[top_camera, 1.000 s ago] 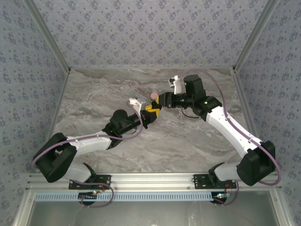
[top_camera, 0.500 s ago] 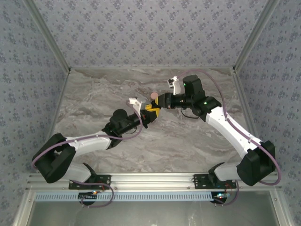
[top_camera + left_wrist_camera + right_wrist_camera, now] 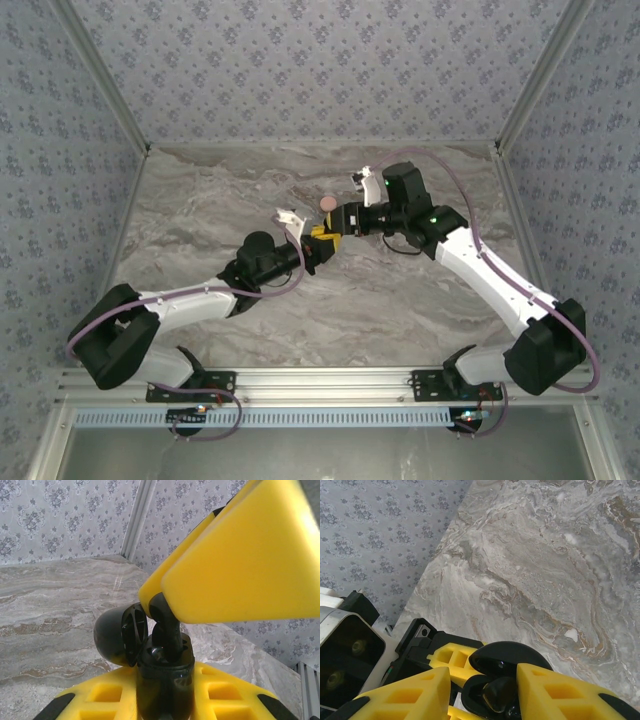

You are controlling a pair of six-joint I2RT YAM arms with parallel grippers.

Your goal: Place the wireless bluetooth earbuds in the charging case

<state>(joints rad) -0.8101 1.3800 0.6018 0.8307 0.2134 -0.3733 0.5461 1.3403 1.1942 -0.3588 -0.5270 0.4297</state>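
My left gripper [image 3: 316, 244] is shut on the black charging case [image 3: 165, 680], holding it upright with its round lid [image 3: 117, 635] swung open to the left. A black earbud [image 3: 165, 625] stands in the case's mouth, stem down. My right gripper [image 3: 334, 226] hovers right over it. Its yellow fingers [image 3: 240, 560] touch the earbud's top in the left wrist view. From the right wrist, that gripper [image 3: 482, 674] stands open. The earbud [image 3: 500, 695] lies in the case [image 3: 472, 697] between the fingers, with a gap on its left side.
A pale pink round disc [image 3: 327, 203] lies on the marble table [image 3: 200, 200] just behind the two grippers. Patterned walls close the table in at the back and on both sides. The arms meet above the table's middle.
My right gripper's jaws have spread apart around the earbud, and the right wrist has shifted slightly left. The left gripper keeps the case still.
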